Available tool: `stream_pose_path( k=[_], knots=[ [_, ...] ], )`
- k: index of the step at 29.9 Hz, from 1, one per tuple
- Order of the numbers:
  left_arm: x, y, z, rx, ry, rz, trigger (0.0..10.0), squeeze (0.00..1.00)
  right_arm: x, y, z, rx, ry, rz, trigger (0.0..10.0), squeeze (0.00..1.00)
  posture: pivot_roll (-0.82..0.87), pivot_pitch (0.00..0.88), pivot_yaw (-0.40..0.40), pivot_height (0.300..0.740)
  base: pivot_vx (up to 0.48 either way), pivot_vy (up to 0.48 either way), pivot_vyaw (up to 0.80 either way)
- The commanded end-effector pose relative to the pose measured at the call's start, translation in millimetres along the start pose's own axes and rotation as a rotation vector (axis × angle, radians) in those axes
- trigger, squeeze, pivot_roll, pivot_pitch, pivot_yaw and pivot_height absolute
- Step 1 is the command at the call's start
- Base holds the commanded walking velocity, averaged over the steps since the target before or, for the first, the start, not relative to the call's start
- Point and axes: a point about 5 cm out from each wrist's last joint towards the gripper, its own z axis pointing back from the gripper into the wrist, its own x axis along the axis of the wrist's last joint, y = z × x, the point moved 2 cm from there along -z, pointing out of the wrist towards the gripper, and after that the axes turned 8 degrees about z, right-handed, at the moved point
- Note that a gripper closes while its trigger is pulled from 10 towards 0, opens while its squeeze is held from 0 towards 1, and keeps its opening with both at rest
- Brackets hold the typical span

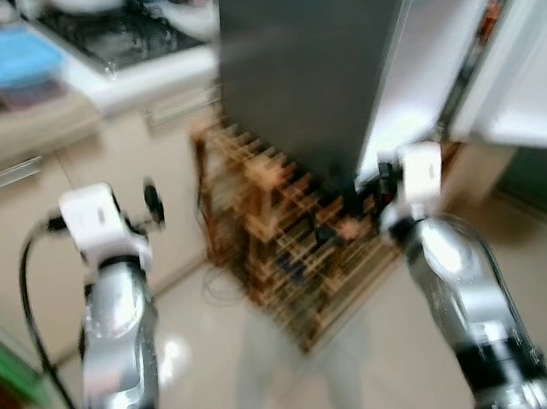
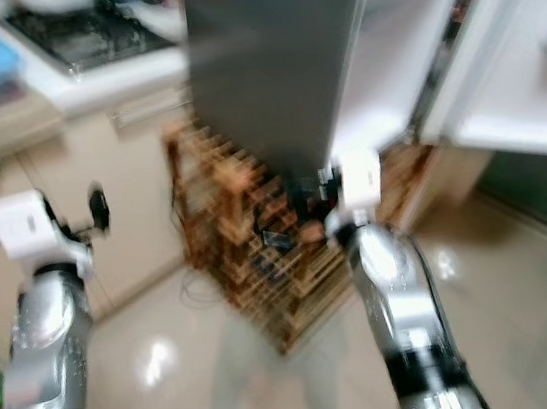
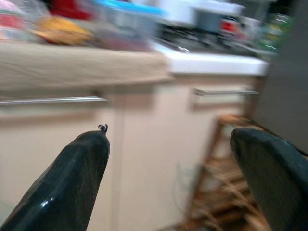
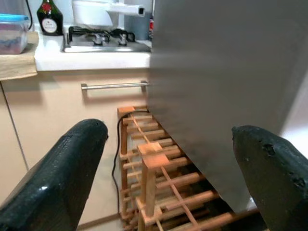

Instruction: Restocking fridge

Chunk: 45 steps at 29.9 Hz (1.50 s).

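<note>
While the head pictures are blurry, both silver arms can be seen reaching forward and up, side by side, toward the tall dark fridge. The left gripper is held out in front of the cream cupboards, off to the left of the fridge. Its two black fingers are wide apart and hold nothing. The right gripper points at the grey side of the fridge, just above the wooden rack that stands against it. Its fingers are also spread far apart, with nothing between them and touching nothing.

The fridge door stands open to the right of the fridge. What is inside is too smeared to make out. Left of the fridge is a white counter with a stove, a dark bottle and a box with a blue lid. A black cable hangs down by the rack. A yellow thing past the blue box is too blurry to name.
</note>
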Motion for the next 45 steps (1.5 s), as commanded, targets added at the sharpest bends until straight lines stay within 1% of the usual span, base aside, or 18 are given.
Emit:
stream_pose_path(
  k=[1,2,3,4,7,8,12,15,17,25,30,32,35,40,41,42,43,45],
  knots=[
    [5.4,-6.9,-3.1,0.002,-0.016,-0.027,10.0,0.0,-2.1,-3.0,-1.6,-0.025,0.012,0.019,10.0,0.0,-0.06,0.024,-0.053,0.74,0.345,-0.33,0.51],
    [6.2,-11.6,-3.3,-0.007,-0.017,-0.039,10.0,0.0,-3.8,-4.8,-2.1,-0.03,0.022,0.018,10.0,0.0,-0.06,0.033,-0.053,0.74,0.341,-0.334,0.5],
    [5.3,-26.4,-1.7,-0.067,-0.013,-0.063,10.0,0.0,-5.6,-5.9,-2.3,-0.03,0.027,0.01,10.0,0.0,-0.06,0.038,-0.05,0.74,0.315,-0.36,0.51],
    [4.2,-33.4,0.1,-0.099,-0.011,-0.078,10.0,0.0,-5.7,-5.7,-2.2,-0.027,0.025,0.003,10.0,0.0,-0.06,0.039,-0.05,0.74,0.266,-0.379,0.51],
    [2.7,-42.0,3.3,-0.143,-0.009,-0.059,10.0,0.0,-5.4,-5.1,-2.1,-0.024,0.018,-0.016,10.0,0.0,-0.06,0.041,-0.049,0.74,0.089,-0.126,0.51],
    [2.3,-45.6,5.9,-0.185,-0.015,-0.077,10.0,0.0,-4.6,-5.1,-1.9,-0.026,0.007,-0.038,10.0,0.0,-0.05,0.038,-0.047,0.74,0.0,0.0,0.51],
    [3.5,-42.6,7.6,-0.218,-0.036,-0.119,10.0,0.0,-5.0,-5.5,0.9,-0.028,0.0,-0.079,10.0,0.0,-0.05,0.033,-0.048,0.74,0.0,0.0,0.5],
    [2.7,-29.4,7.5,-0.179,-0.028,-0.059,10.0,0.0,-11.0,-3.3,6.8,-0.012,0.013,-0.102,10.0,0.0,-0.04,0.025,-0.05,0.74,0.0,0.0,0.5],
    [-0.9,-26.5,6.2,-0.147,-0.013,-0.028,10.0,0.0,-16.2,0.2,9.5,0.005,0.024,-0.121,10.0,0.0,-0.04,0.018,-0.051,0.74,0.0,0.0,0.51],
    [-1.8,-30.4,-1.5,-0.139,-0.015,-0.006,10.0,0.0,-9.6,8.9,7.5,0.061,-0.01,-0.12,10.0,0.0,-0.06,0.0,-0.047,0.74,0.0,0.0,0.48],
    [2.0,-36.2,-3.3,-0.157,-0.041,-0.053,10.0,0.0,-5.9,9.4,6.9,0.082,-0.022,-0.102,10.0,0.0,-0.07,0.012,-0.043,0.74,0.0,0.0,0.46],
    [2.0,-44.7,-3.1,-0.196,-0.029,-0.022,10.0,0.0,1.8,13.5,1.5,0.103,-0.051,-0.084,10.0,0.0,-0.08,0.027,-0.037,0.74,0.0,0.0,0.45],
    [4.4,-47.4,-5.3,-0.2,-0.036,-0.012,10.0,0.0,10.1,16.3,-5.1,0.116,-0.074,-0.066,10.0,0.0,-0.08,0.037,-0.036,0.74,0.0,0.0,0.45],
    [13.3,-43.5,-5.2,-0.192,-0.093,-0.092,10.0,0.0,14.9,14.2,-10.5,0.095,-0.071,-0.069,10.0,0.01,-0.07,0.034,-0.039,0.74,0.0,0.0,0.45],
    [17.1,-36.5,-3.0,-0.182,-0.123,-0.147,10.0,0.0,7.8,6.4,-10.9,0.024,-0.012,-0.054,10.0,0.03,-0.07,0.031,-0.042,0.74,0.0,0.0,0.45],
    [17.2,-31.3,-2.7,-0.162,-0.125,-0.164,10.0,0.0,4.2,1.9,-10.6,-0.014,0.015,-0.036,10.0,0.04,-0.06,0.031,-0.042,0.74,0.0,0.0,0.46],
    [15.2,-24.7,-2.9,-0.136,-0.113,-0.161,10.0,0.0,0.9,-2.1,-9.9,-0.047,0.039,-0.016,10.0,0.05,-0.06,0.03,-0.043,0.74,0.0,0.0,0.45],
    [7.7,-10.8,-3.7,-0.064,-0.071,-0.127,10.0,0.0,-5.1,-10.9,-8.4,-0.109,0.076,0.11,10.0,0.06,-0.06,0.028,-0.046,0.74,0.0,0.0,0.45]
  ],
)
